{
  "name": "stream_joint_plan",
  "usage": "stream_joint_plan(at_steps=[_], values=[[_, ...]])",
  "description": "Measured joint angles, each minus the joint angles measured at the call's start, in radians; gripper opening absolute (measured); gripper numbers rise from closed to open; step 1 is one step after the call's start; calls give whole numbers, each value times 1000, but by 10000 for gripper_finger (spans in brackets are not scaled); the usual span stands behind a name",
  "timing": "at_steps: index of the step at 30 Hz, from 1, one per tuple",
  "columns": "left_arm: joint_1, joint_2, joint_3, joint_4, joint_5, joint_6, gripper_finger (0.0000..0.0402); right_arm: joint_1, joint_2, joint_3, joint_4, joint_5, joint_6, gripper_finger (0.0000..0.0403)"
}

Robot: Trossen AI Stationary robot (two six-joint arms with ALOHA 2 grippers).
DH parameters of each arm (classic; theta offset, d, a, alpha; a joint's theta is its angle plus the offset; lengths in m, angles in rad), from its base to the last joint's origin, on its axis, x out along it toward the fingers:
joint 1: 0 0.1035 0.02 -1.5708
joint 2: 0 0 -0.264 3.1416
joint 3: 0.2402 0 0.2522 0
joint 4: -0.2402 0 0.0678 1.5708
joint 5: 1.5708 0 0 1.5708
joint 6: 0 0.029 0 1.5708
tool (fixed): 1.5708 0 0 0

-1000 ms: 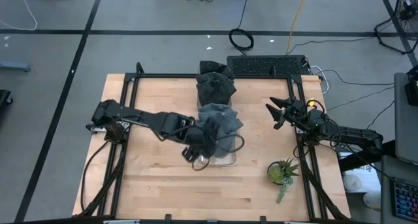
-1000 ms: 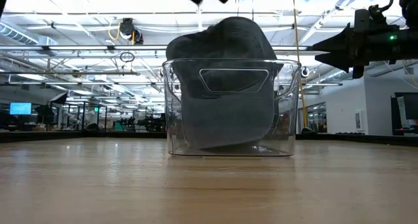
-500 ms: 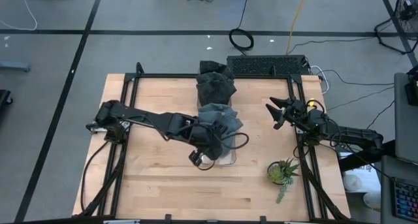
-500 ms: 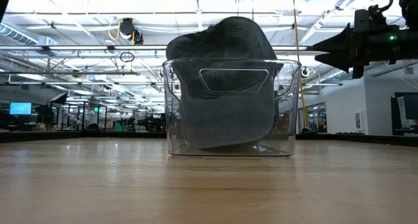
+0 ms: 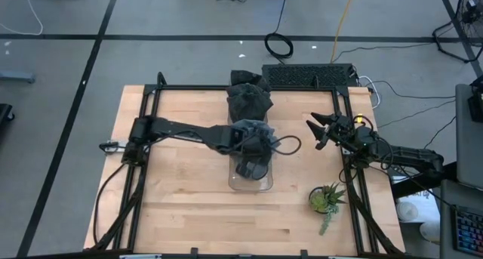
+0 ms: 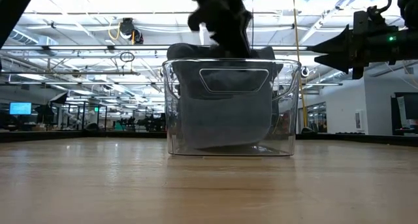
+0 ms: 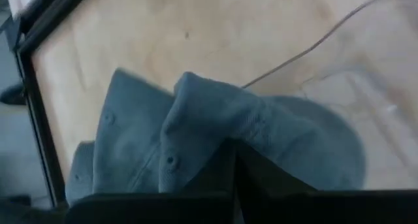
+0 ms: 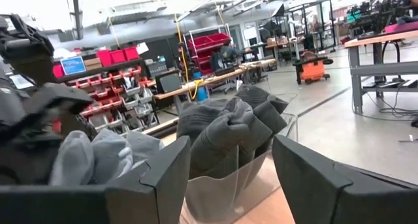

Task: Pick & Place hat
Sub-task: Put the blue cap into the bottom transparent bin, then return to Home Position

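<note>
Now the left gripper (image 5: 249, 167) has been moved over the bin (image 5: 250, 185) and its fingers pinched shut on the hat (image 7: 215, 142) inside, so pressing it down can come next, while the right gripper (image 5: 318, 131) is held open nearby.

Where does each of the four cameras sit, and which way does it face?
High view: overhead, straight down; both arms, left pincer over clear bin.
Low view: tabletop height, level across; bin, gray hat inside.
Left wrist view: on the arm, onto the hat.
Right wrist view: past its open pincer.
All share the hat.
</note>
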Motion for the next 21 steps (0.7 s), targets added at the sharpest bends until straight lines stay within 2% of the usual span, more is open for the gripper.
stream_joint_plan(at_steps=[9,15,17,21], values=[[53,65,0,27,-30,-5,3,0,1,0,0,0,0,205],[31,17,0,-32,-79,-13,25,0,1,0,0,0,0,207],[20,-26,0,-63,-47,-12,34,0,1,0,0,0,0,206],[9,-105,0,-99,104,-49,49,0,2,0,1,0,0,204]])
